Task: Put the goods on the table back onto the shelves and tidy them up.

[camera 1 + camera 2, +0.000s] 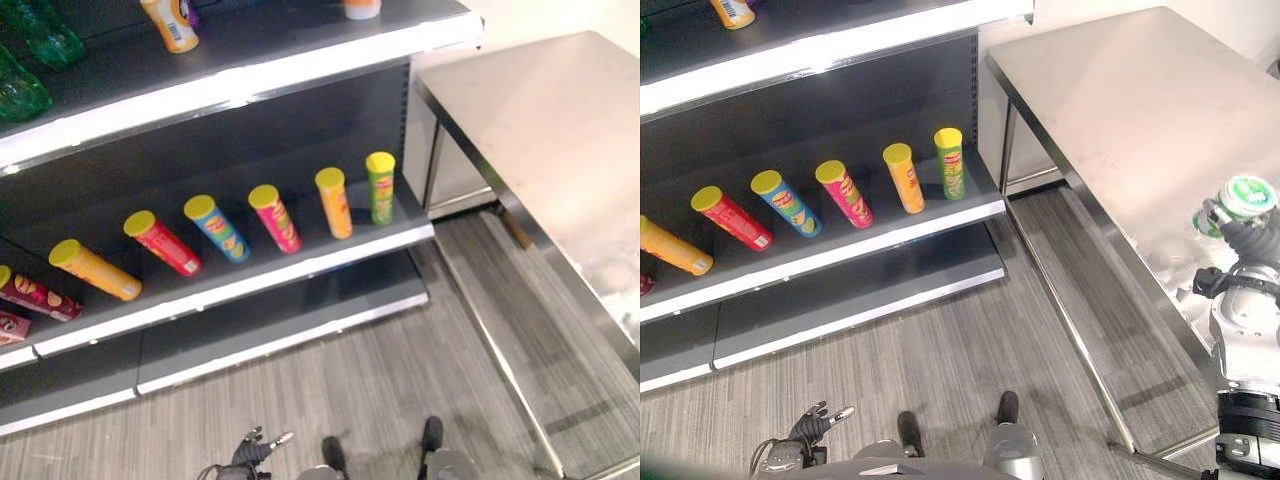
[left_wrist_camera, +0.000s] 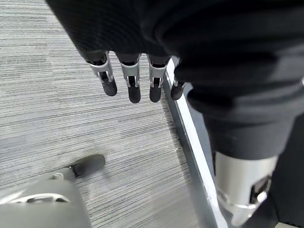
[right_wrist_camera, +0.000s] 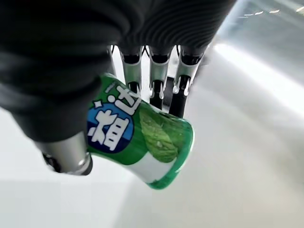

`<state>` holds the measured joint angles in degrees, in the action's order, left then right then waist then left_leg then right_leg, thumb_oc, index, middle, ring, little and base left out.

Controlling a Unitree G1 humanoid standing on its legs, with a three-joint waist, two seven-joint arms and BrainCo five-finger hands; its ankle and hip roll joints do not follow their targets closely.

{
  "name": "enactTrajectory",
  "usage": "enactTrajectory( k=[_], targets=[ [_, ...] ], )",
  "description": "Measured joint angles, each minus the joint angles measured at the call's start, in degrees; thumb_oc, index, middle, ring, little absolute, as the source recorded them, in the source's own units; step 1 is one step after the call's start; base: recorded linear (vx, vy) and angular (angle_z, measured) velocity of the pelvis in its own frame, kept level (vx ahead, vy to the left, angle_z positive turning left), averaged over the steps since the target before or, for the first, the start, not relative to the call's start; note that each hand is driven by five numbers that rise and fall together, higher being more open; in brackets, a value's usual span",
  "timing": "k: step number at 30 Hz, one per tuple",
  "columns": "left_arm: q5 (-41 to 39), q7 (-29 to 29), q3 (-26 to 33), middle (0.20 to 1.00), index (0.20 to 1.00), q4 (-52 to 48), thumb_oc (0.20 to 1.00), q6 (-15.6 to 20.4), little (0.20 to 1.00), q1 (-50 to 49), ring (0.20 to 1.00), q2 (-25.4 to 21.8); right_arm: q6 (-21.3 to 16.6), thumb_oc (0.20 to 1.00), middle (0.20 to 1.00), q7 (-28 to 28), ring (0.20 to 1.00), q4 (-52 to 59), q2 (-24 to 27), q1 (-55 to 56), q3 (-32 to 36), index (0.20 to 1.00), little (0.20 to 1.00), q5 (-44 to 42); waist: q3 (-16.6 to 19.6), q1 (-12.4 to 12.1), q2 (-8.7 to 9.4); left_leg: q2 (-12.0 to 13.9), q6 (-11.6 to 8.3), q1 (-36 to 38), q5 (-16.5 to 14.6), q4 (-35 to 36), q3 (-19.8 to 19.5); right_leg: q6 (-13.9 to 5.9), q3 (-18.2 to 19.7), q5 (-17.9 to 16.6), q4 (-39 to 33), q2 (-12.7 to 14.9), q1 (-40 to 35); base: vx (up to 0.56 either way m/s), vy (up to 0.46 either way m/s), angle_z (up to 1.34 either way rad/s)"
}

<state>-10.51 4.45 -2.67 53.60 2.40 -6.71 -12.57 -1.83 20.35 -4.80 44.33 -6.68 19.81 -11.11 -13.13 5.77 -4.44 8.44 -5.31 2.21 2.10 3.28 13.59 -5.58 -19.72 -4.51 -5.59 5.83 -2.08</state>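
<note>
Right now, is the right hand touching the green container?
Touching. In the right wrist view, the right hand has its fingers and thumb closed round the green container, which is lifted above the steel table.

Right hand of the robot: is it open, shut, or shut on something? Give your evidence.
Shut on the green container: the right hand clasps it between fingers and thumb.

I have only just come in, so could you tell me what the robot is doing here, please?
The robot's right hand holds a small green-and-white container, fingers curled round it, over the steel table. Its left hand hangs idle near the floor, fingers relaxed. On the middle shelf stands a row of chip cans with yellow lids. The container has not yet gone onto the shelves.
</note>
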Motion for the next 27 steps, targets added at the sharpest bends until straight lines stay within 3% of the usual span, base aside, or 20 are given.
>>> enactTrajectory(
  k=[2,3,5,7,9,11,13,16,17,19,20,24,27],
  targets=[
    [-0.11,0.22,1.01,1.000,1.000,0.04,1.000,0.15,1.000,0.42,1.000,-0.02,-2.52,0.200,0.200,-0.05,0.200,2.73,-0.01,-2.12,-0.70,0.200,0.200,0.23,-0.66,-1.45,0.73,0.68,-0.52,-1.13,0.05,-3.27,-0.80,0.88,-0.29,0.57,0.06,-0.95,-0.44,-0.06,-0.109,0.20],
    [-0.65,0.28,1.53,1.000,1.000,-0.40,1.000,0.41,1.000,1.18,1.000,-0.16,-2.60,0.200,0.200,0.08,0.200,4.09,0.11,-2.99,-0.39,0.200,0.200,0.48,-1.63,-1.43,2.16,1.06,-1.62,-4.12,-0.22,-8.56,-3.03,1.68,0.72,1.09,-0.30,-0.47,-0.61,-0.02,-0.016,0.35],
    [-0.75,0.32,1.22,1.000,1.000,0.21,1.000,0.22,1.000,1.98,1.000,0.18,-3.92,0.200,0.200,-0.29,0.200,4.97,1.44,-4.94,-0.66,0.200,0.200,1.78,-3.00,-3.57,3.19,1.10,-3.60,-6.71,0.91,-12.83,-6.46,2.31,-0.11,1.06,-0.15,-0.17,-1.41,0.03,0.030,0.30],
    [-2.39,0.31,0.74,1.000,1.000,0.80,1.000,0.12,1.000,2.24,1.000,0.91,-4.39,0.200,0.200,-0.43,0.200,5.05,1.90,-7.44,-0.65,0.200,0.200,1.86,-3.63,-4.44,3.99,1.93,-4.12,-8.40,0.50,-15.06,-6.79,2.81,-1.38,1.00,-0.33,-0.01,-1.74,0.09,0.146,0.26],
    [-2.88,0.30,0.47,1.000,1.000,1.49,1.000,0.06,1.000,1.91,1.000,1.09,-4.59,0.200,0.200,-0.54,0.200,5.74,2.19,-8.01,-0.58,0.200,0.200,2.04,-3.64,-4.24,4.16,5.65,-4.77,-8.78,0.14,-10.95,-4.14,2.93,-4.29,1.56,-0.33,-0.11,-2.59,0.09,0.175,0.59],
    [-2.89,0.30,-0.05,1.000,1.000,3.24,1.000,0.01,1.000,2.75,1.000,1.01,-4.82,0.200,0.200,-0.86,0.200,6.70,2.80,-8.71,-0.83,0.200,0.200,2.05,-3.76,-4.82,4.36,9.50,-4.77,-8.94,0.16,-1.62,-3.57,2.32,-4.89,1.56,-0.30,-0.15,-2.26,0.16,0.272,0.40],
    [-2.87,0.26,-0.12,1.000,1.000,3.41,1.000,-0.08,1.000,2.45,1.000,1.10,-4.82,0.200,0.200,-1.05,0.200,7.21,2.99,-9.20,-1.23,0.200,0.200,2.06,-3.48,-4.93,3.96,10.04,-4.71,-7.89,0.20,-0.61,-3.69,0.73,-5.01,1.38,-0.28,0.58,-2.96,0.14,0.314,0.09],
    [-2.79,0.15,-0.40,1.000,1.000,3.39,1.000,-0.03,1.000,2.00,1.000,1.10,-4.83,0.200,0.200,-1.33,0.200,8.56,4.24,-9.64,-1.24,0.200,0.200,2.11,-2.51,-4.42,2.38,6.93,-3.54,-5.77,2.23,-1.04,-3.86,-2.22,-4.90,0.84,0.68,2.71,-3.69,0.06,0.209,0.01],
    [-2.76,0.28,-0.10,1.000,1.000,2.85,1.000,0.07,1.000,2.09,1.000,0.23,-5.06,0.200,0.200,-1.69,0.200,8.86,3.77,-9.47,-1.60,0.200,0.200,2.13,-2.40,-4.34,3.56,5.07,-3.65,-5.44,4.77,-1.50,-4.11,-3.17,-4.21,0.86,1.66,4.67,-3.70,0.08,0.295,0.03],
    [-2.72,0.23,0.24,1.000,1.000,2.38,1.000,0.25,1.000,2.38,1.000,-2.56,-4.85,0.200,0.200,-2.40,0.200,9.27,3.55,-9.52,-3.70,0.200,0.200,2.13,-1.06,-4.55,7.39,-0.21,-1.17,-5.05,3.44,-1.47,-3.30,-4.43,-3.42,0.82,3.24,10.06,-3.13,0.09,0.388,0.19],
    [-2.72,0.23,0.86,1.000,1.000,2.42,1.000,0.25,1.000,2.77,1.000,-3.67,-4.82,0.200,0.200,-2.76,0.200,10.17,3.73,-11.67,-5.31,0.200,0.200,2.13,-1.00,-4.56,8.11,-2.42,0.24,-4.92,2.58,-2.00,-3.12,-4.24,-2.29,0.56,5.22,12.55,-2.71,0.08,0.314,0.20],
    [-2.71,0.31,1.48,1.000,1.000,2.39,1.000,0.71,1.000,2.57,1.000,-6.29,-5.19,0.200,0.200,-4.52,0.200,11.44,4.84,-16.33,-8.52,0.200,0.200,2.10,-0.66,-7.85,8.36,-6.48,3.26,-3.07,-0.02,-2.75,-1.58,-4.46,0.71,-1.47,11.68,17.30,-0.59,0.08,0.246,0.00],
    [-2.67,0.30,1.79,1.000,1.000,4.89,1.000,0.68,1.000,1.73,1.000,-6.76,-5.21,0.200,0.200,-4.70,0.200,11.26,6.86,-19.52,-11.19,0.200,0.200,1.37,-0.63,-7.69,8.52,-8.45,5.16,-1.16,-0.91,-2.37,-1.97,-5.09,3.75,-3.15,21.18,20.89,2.72,0.07,0.101,0.17]
  ],
)
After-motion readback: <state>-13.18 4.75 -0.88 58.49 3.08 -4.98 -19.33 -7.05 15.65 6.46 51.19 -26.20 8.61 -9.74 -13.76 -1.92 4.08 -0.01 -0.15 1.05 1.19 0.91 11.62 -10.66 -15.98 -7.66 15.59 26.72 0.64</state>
